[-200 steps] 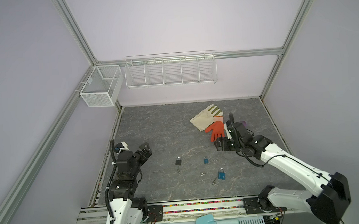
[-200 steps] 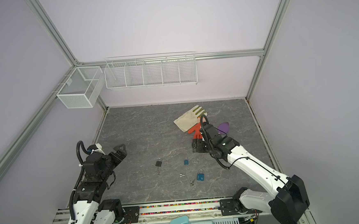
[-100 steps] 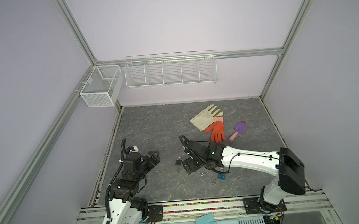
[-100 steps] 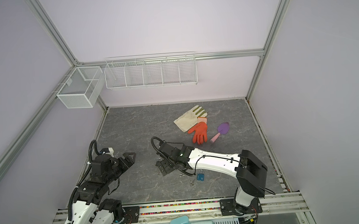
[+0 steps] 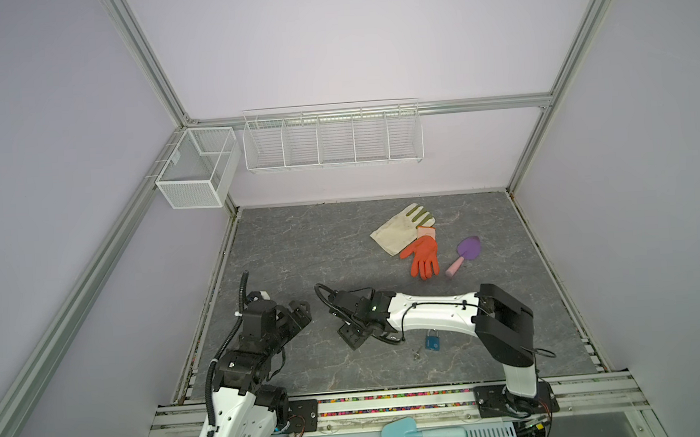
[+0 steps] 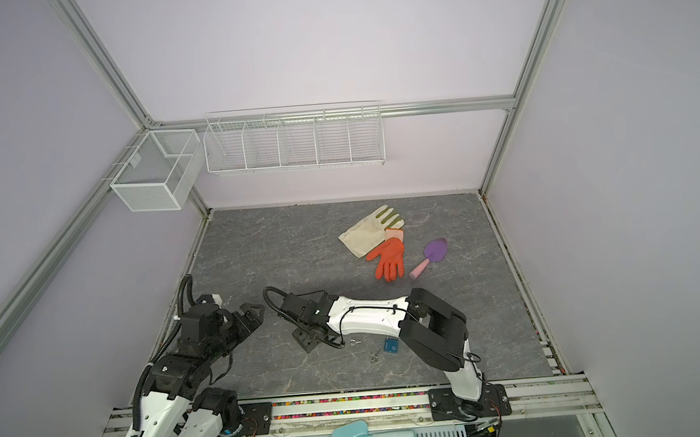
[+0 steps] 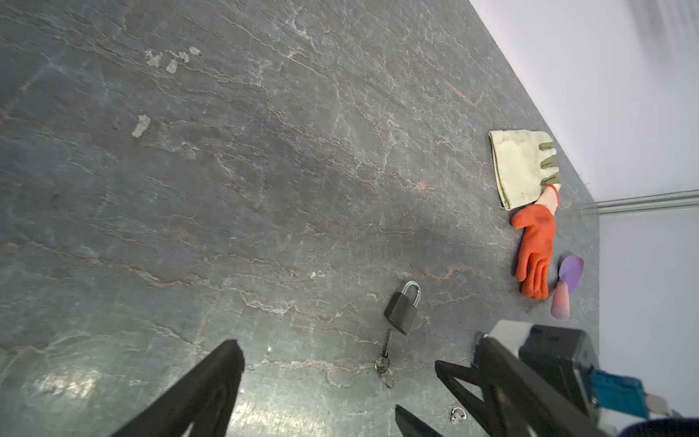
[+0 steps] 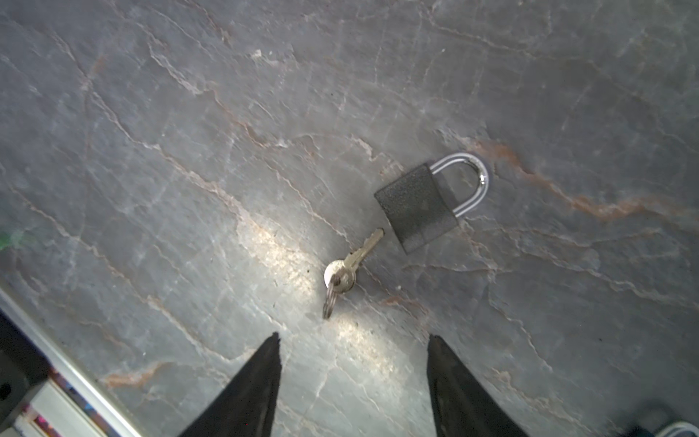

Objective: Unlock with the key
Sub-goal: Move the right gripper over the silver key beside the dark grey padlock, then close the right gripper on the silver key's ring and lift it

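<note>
The dark padlock (image 8: 418, 208) lies flat near the front edge of the worktop (image 8: 151, 113), left of middle. The left tool (image 5: 300, 312) and the right tool (image 8: 354, 336) are open and empty, the right one just short of the key (image 8: 355, 257). I think its fingers (image 8: 257, 378) may only push this thin key, or catch the ring (image 8: 328, 304). The padlock's long axis runs front to back, shackle (image 8: 474, 178) backward; the key lies almost in line, tip near its base, not touching.
</note>
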`<state>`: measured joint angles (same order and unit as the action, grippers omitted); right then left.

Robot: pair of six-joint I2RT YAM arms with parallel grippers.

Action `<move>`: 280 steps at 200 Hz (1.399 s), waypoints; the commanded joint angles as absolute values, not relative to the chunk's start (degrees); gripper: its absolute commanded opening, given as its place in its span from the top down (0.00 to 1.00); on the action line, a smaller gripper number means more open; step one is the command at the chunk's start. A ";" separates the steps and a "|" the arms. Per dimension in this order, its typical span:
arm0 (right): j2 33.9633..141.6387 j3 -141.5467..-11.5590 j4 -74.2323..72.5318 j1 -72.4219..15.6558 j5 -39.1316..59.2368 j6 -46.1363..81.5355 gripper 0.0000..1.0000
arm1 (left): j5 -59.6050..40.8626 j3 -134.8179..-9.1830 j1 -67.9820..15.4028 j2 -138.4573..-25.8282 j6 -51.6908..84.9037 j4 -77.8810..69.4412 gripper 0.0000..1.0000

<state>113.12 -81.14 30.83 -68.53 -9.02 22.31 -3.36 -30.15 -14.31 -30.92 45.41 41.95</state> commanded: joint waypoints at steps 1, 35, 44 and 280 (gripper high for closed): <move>114.93 -83.13 31.87 -69.32 -9.66 20.53 0.42 | -1.01 -32.43 -14.54 -30.08 46.05 44.65 0.04; 116.73 -84.58 31.78 -69.76 -9.76 19.57 0.52 | -1.26 -32.61 -14.56 -29.88 46.15 44.21 0.04; 117.17 -84.87 31.85 -69.79 -10.01 19.43 0.56 | -1.17 -32.52 -14.50 -29.89 46.21 44.21 0.03; 121.69 -86.05 32.25 -70.51 -11.65 16.75 0.91 | -2.73 -31.05 -14.58 -29.99 47.57 42.21 0.03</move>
